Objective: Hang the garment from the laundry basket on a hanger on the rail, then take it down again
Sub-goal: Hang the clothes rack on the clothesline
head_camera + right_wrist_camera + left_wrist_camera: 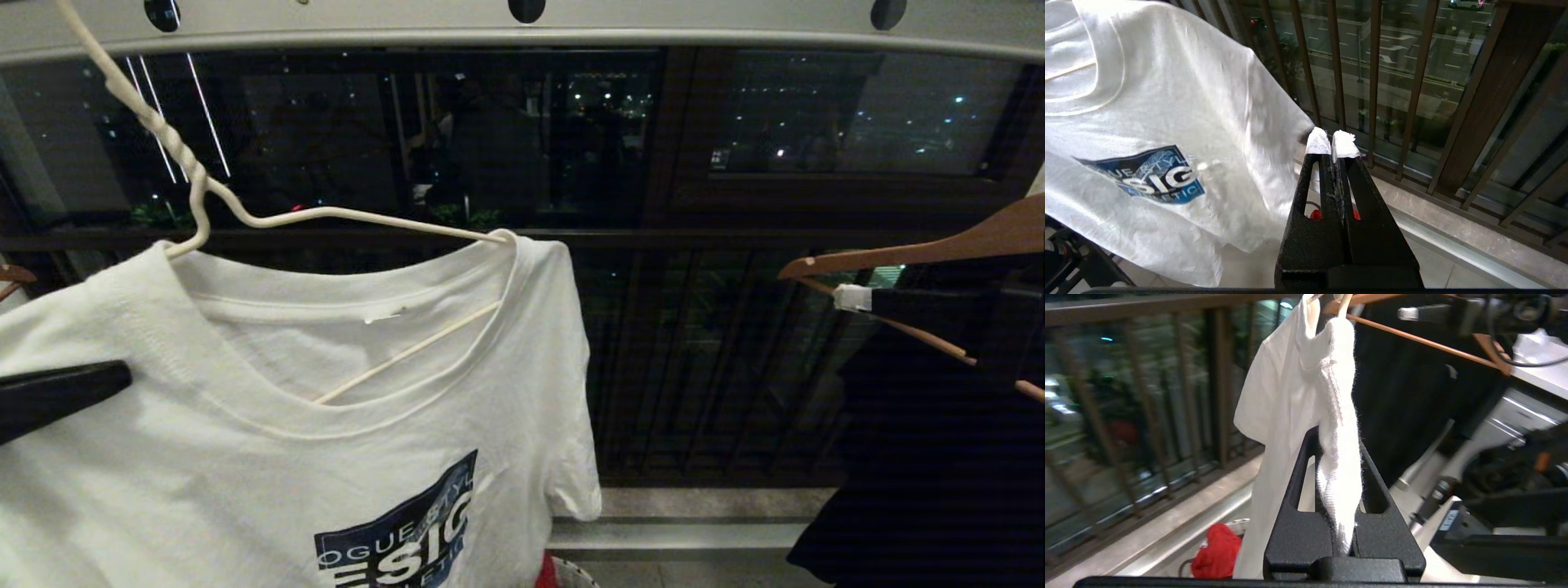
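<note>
Observed: the garment (269, 457) hangs from the hanger (269, 216), whose hook goes up to the rail (522, 33); the hanger is the reference for what follows. Both hanger arms go in through the neck opening, one end tucked under the shoulder towards the wooden hanger (914, 249); the other end is under the opposite shoulder, so the shirt is on both arms and slants. The left gripper (1337, 457) is clenched on a bunched fold of white cloth at the shoulder over the hanger's other end; in the head view only a dark fingertip shows against that shoulder. The right gripper (1333, 143) has its taped tips pressed together on nothing and hovers well clear of the shirt, by the wooden hanger. Judgement: the step in hand is shifting the held shoulder of the shirt already on the hanger. It should be done by moving the fold along the wire, not pulling down, since a downward tug could swing the light hanger or unhook it. The garment is white, soft, short-sleeved, with a dark blue chest print bearing white letters, lightly creased.
</note>
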### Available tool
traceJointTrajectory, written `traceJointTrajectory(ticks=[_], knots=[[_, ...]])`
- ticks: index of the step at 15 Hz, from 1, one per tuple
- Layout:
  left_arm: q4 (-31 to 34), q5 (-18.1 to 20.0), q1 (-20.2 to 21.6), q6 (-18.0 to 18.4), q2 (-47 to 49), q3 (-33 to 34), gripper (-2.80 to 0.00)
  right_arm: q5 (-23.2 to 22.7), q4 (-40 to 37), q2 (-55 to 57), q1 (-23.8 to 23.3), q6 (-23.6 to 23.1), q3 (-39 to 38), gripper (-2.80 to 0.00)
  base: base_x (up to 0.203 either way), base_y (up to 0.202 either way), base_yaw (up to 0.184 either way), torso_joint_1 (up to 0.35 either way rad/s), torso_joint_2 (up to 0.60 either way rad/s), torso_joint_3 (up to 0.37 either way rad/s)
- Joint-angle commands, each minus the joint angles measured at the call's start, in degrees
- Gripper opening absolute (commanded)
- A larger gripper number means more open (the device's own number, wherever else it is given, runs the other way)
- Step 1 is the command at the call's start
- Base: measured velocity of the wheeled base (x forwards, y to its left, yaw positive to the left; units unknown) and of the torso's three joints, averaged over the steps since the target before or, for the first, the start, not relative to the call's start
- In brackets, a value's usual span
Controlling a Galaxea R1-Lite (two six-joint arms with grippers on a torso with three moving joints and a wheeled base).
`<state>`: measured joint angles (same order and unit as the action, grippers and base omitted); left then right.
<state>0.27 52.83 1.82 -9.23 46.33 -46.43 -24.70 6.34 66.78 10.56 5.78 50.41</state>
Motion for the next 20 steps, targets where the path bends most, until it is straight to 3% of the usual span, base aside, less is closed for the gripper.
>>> traceJointTrajectory(ticks=[1,3,12,20], knots=[[0.0,-3.0,0.0,-1.6,-4.5,1.4,-2.80,-0.2,0.1,0.0,0.1,0.0,0.0,-2.80,0.000,0.000,0.000,0.000,0.00,0.000],[-0.1,-6.2,0.0,-3.6,-5.9,1.6,-2.80,-0.3,0.1,-0.4,0.3,0.0,0.0,-2.80,0.000,0.000,0.000,0.000,0.00,0.000],[-0.1,-22.9,0.0,-3.6,-9.1,4.5,-2.80,-0.3,0.1,-0.9,1.4,0.1,0.0,-2.80,0.000,0.000,0.000,0.000,0.00,0.000],[-2.4,-27.3,0.0,-3.3,-8.0,4.2,-2.80,-0.3,0.1,-0.9,1.7,0.2,0.0,-2.80,0.000,0.000,0.000,0.000,0.00,0.000]])
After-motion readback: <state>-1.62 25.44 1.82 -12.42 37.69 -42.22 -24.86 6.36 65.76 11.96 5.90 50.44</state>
